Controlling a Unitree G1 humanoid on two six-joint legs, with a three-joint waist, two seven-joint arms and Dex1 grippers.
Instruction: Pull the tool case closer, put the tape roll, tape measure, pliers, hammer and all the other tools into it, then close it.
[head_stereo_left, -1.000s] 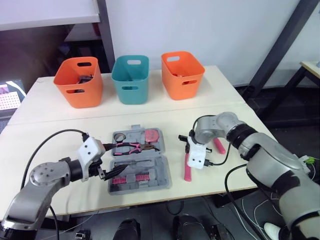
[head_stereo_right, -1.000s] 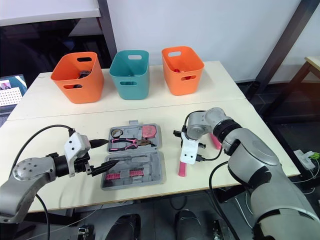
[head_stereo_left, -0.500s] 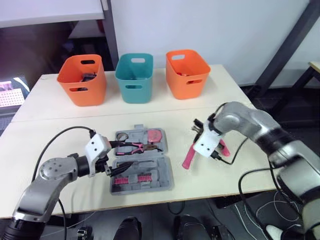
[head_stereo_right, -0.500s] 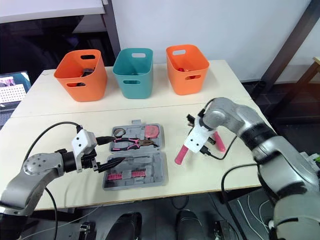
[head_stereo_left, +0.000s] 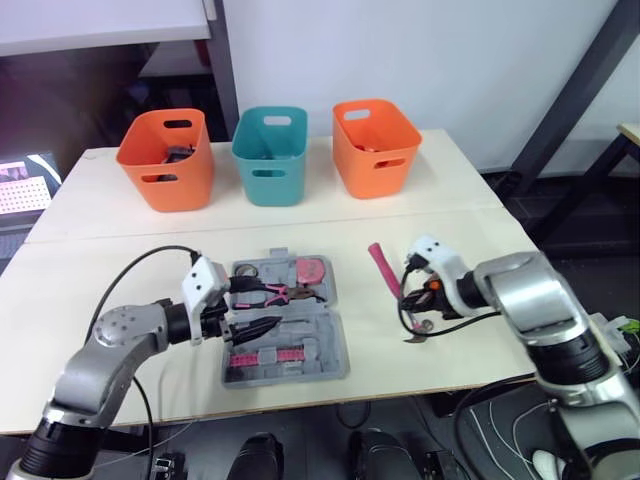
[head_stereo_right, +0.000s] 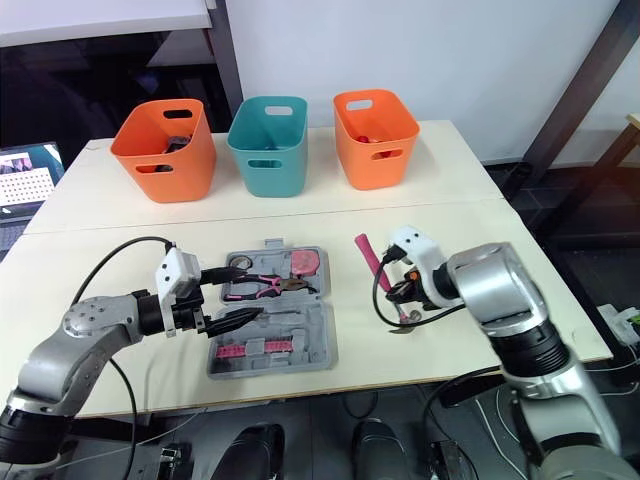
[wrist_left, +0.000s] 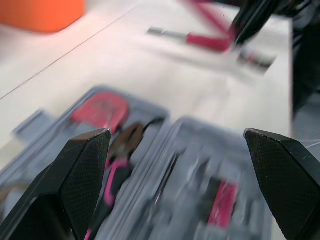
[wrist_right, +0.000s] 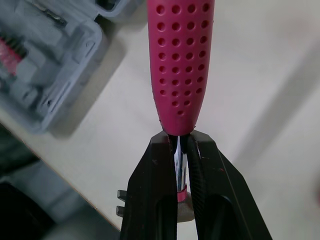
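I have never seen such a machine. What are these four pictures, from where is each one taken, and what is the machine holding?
This is a humanoid robot with two arms, and each arm ends in a claw of two black fingers. The two wide pictures come from a camera on its head, looking down over a table. The two close pictures come from cameras on the wrists, each looking along its own claw.

On the table lies an open grey tool case with pliers and a pink tape measure inside. Behind it stand the left orange basket, the teal basket and the right orange basket.

The left claw is open and holds nothing; it hovers by the case. The right claw is shut on the hammer, gripping the metal shaft just below the pink handle.
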